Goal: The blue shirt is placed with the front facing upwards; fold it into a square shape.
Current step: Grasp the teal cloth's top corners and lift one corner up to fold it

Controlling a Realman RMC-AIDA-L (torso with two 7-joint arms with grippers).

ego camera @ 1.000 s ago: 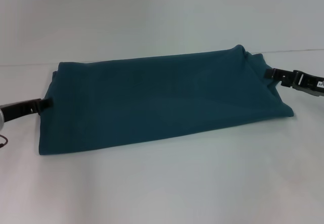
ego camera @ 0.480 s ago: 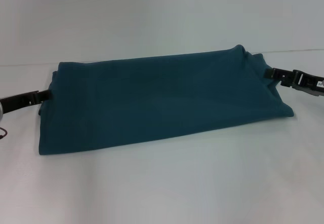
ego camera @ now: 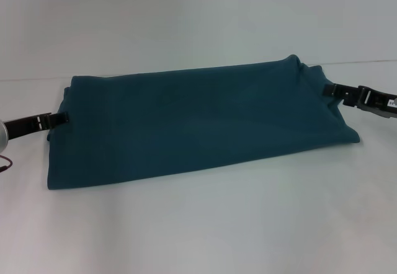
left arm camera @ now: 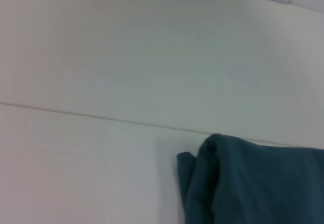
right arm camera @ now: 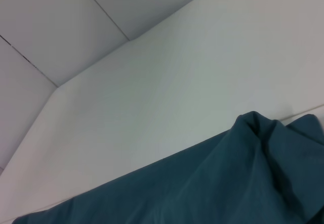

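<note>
We see the left gripper point(ego camera: 62, 118) at 9 o'clock, its tips touching the shirt's point(ego camera: 198, 122) left edge. It is not clamped on cloth, but we cannot tell whether it is apart. The shirt lies folded into a long band across the white table point(ego camera: 198, 224), plain teal side up, running from 9 to 3 o'clock and reaching slightly toward 2 at its right end. The near edge is straight; the left end shows stacked layers. In the left wrist view we see a bunched shirt corner point(left arm camera: 212, 183) on the table. At 3 o'clock the right gripper point(ego camera: 332, 90) meets the shirt's right edge, where the cloth rises into a small peak. We cannot tell if it is pinching the cloth. The right wrist view shows that raised fold point(right arm camera: 258, 133).
</note>
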